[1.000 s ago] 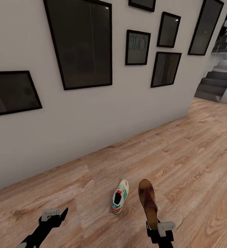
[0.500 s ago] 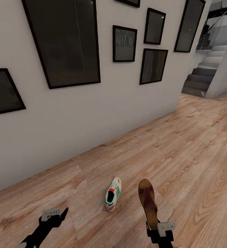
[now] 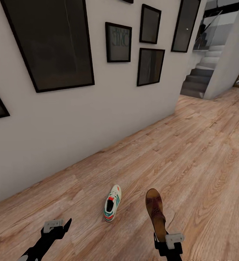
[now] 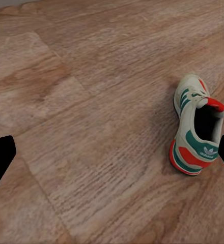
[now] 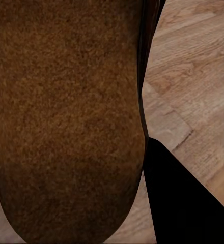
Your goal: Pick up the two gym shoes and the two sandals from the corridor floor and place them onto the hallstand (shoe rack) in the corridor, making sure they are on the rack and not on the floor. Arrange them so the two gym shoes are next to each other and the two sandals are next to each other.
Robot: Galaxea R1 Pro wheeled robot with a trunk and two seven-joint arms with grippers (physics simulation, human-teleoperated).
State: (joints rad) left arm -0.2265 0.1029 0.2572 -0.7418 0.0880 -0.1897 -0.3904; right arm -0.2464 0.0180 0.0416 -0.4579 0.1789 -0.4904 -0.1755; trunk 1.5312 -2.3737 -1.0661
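Head view has the robot looking down a corridor with a white wall [image 3: 97, 108] on the left covered in black picture frames [image 3: 50, 43], and grey stairs [image 3: 199, 78] further off at the far right. One gym shoe [image 3: 112, 203] sits on the corridor floor [image 3: 192, 152], upright on its sole, toe pointing away and slightly right, a little way out from the wall. Just beside it to the right is a brown sandal [image 3: 155, 212], and that one's off the floor: the right gripper [image 3: 169, 243] has its fingers clamped on the heel end, with the toe sticking out forward. The left gripper [image 3: 56, 226] hangs low at the bottom left, well apart from the shoe, fingers spread and holding nothing. Left wrist view backs that up: you get the two dark fingertips [image 4: 0, 160] at opposite edges with bare wood between them, and the gym shoe [image 4: 197, 129] off to one side showing its teal heel and red tongue tab. Right wrist view is mostly the sandal [image 5: 66, 122], a big grainy brown surface right up against the camera, with one black finger [image 5: 186, 198] beside it and floor planks [image 5: 198, 61] behind.
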